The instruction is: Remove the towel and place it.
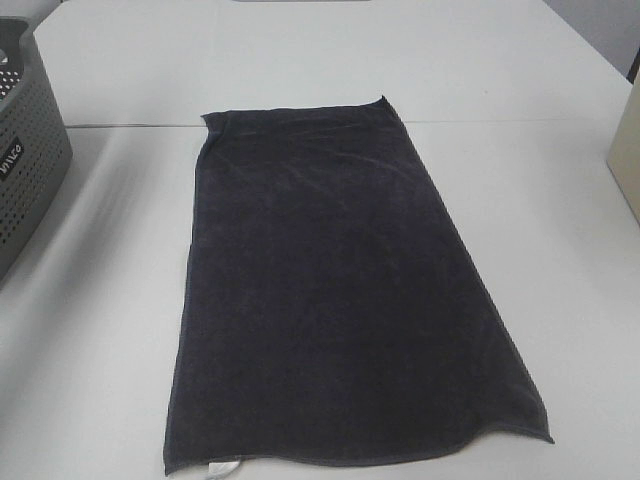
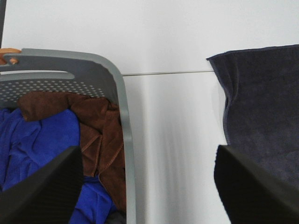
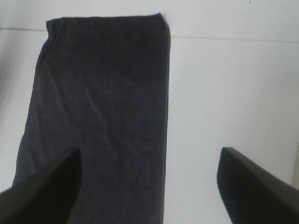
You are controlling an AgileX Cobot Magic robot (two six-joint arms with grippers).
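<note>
Lying flat on the table (image 1: 520,180) beside the basket (image 1: 25,170), the towel (image 1: 340,290) runs lengthwise away from both arms; left claw (image 2: 149,186) and right claw (image 3: 149,186) gape empty, the right high up and short of it.

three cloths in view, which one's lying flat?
The dark navy towel, spread flat on the white table. The brown cloth and blue cloth sit crumpled inside the grey basket.
</note>
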